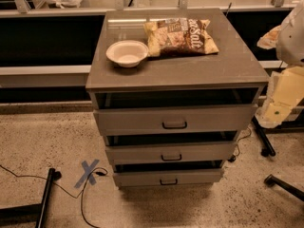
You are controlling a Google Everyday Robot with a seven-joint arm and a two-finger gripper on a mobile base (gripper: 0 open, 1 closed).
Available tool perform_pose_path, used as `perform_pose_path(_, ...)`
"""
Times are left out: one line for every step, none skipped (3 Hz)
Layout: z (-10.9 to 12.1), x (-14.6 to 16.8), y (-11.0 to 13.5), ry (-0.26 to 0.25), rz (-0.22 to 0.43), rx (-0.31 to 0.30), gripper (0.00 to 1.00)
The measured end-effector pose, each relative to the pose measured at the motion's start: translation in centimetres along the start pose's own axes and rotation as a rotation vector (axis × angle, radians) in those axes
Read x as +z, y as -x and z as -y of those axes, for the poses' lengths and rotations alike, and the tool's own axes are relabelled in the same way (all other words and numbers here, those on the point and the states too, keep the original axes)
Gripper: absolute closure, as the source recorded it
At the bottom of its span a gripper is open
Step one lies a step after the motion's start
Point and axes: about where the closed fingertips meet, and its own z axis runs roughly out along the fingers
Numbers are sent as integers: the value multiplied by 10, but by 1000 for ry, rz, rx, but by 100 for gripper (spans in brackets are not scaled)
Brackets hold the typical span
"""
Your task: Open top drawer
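Nearest, at 7 o'clock on the floor, a blue tape cross beside a black cable. At centre, three grey drawers standing slightly open, top drawer uppermost (black loop handle untouched), gripper at 3 o'clock just beside its right end, spread fully open. Farther, toward 12 o'clock on the worktop, a white bowl just beside a chip bag.
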Motion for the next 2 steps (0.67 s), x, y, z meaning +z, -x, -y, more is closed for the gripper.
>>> perform_pose_path(-5,50,2,51,93,-41,0)
perform_pose_path(-5,108,11,74,209,-111,0)
